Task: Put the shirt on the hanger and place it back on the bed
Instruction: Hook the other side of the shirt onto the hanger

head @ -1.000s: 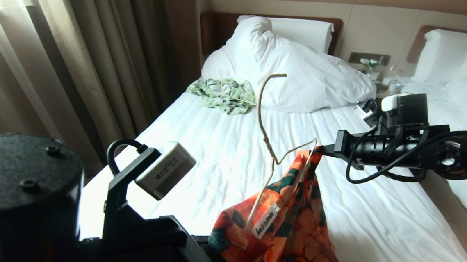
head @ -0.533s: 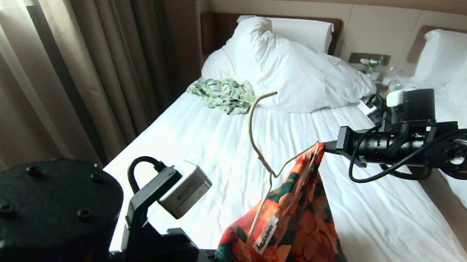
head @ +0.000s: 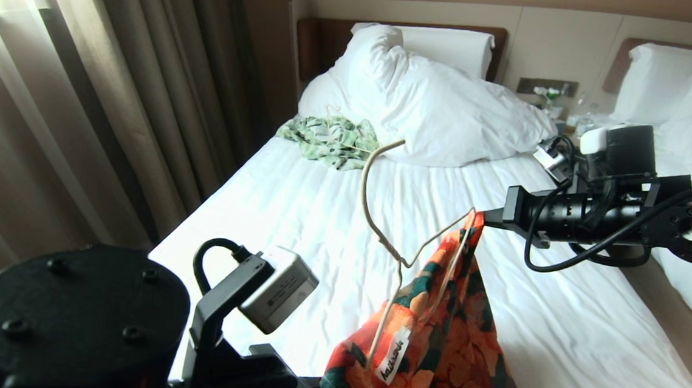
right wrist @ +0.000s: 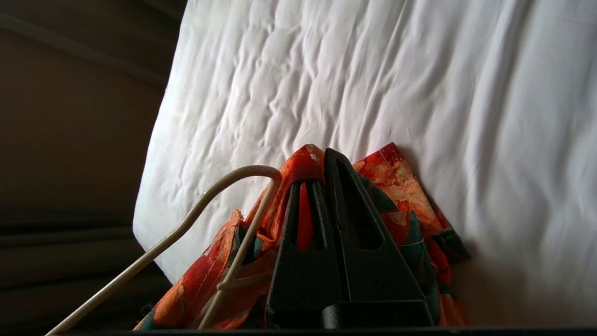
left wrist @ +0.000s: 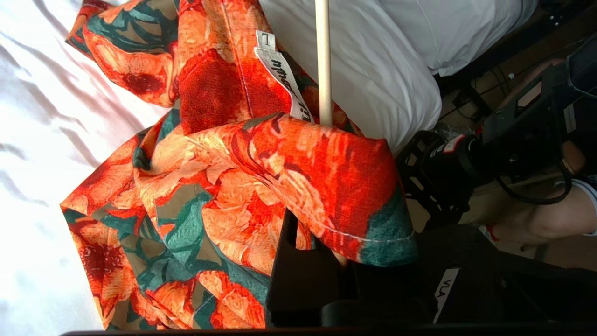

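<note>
right tool, at centre right of the head view, is clamped on the shirt at the hanger corner. left tool, low in the frame, is pinched on the shirt's collar. both hang above the bed, hook tilted toward upper centre.

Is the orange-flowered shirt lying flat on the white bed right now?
No, the orange-flowered shirt hangs above the white bed, its upper edge pinched in the shut right gripper.
</note>
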Available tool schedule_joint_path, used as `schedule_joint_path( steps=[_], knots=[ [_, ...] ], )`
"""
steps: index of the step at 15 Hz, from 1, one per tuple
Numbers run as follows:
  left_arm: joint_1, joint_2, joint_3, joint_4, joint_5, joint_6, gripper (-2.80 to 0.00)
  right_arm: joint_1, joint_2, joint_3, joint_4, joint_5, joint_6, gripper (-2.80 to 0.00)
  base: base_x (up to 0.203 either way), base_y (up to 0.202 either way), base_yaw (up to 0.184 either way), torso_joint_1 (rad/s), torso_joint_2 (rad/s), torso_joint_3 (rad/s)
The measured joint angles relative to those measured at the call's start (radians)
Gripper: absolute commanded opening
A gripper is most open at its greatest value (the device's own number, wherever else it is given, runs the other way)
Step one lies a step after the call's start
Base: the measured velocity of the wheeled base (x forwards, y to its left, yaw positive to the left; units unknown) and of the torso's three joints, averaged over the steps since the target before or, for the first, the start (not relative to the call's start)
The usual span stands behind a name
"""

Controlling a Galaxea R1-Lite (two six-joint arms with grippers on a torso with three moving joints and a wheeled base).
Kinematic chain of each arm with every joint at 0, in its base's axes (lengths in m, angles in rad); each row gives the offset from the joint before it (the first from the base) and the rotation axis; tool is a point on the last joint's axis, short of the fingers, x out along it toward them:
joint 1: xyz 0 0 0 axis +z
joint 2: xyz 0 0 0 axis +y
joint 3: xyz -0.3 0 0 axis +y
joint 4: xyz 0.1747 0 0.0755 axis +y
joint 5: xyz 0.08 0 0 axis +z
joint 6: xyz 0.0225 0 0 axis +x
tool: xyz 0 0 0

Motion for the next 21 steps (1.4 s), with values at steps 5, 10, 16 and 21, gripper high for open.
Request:
schedule_joint_path(
  steps=[5, 10, 16, 21],
  knots=[
    [-0.010, -0.049, -0.028, 0.006, 0.028, 0.005, -2.80, -0.016, 0.031, -0.024, -0.001, 0.003, 0.000, -2.80, 0.000, 0.000, 0.000, 0.000, 0.00, 0.000],
    [-0.041, -0.078, -0.031, 0.011, 0.030, 0.007, -2.80, -0.024, 0.052, -0.066, -0.001, -0.002, 0.007, -2.80, 0.000, 0.000, 0.000, 0.000, 0.00, 0.000],
    [-0.083, -0.075, -0.036, 0.009, 0.024, 0.007, -2.80, -0.012, 0.079, -0.107, 0.004, -0.004, 0.033, -2.80, 0.000, 0.000, 0.000, 0.000, 0.00, 0.000],
    [-0.099, -0.069, -0.059, 0.012, 0.005, 0.005, -2.80, 0.019, 0.090, -0.091, 0.002, -0.006, 0.051, -2.80, 0.000, 0.000, 0.000, 0.000, 0.00, 0.000]
  ],
)
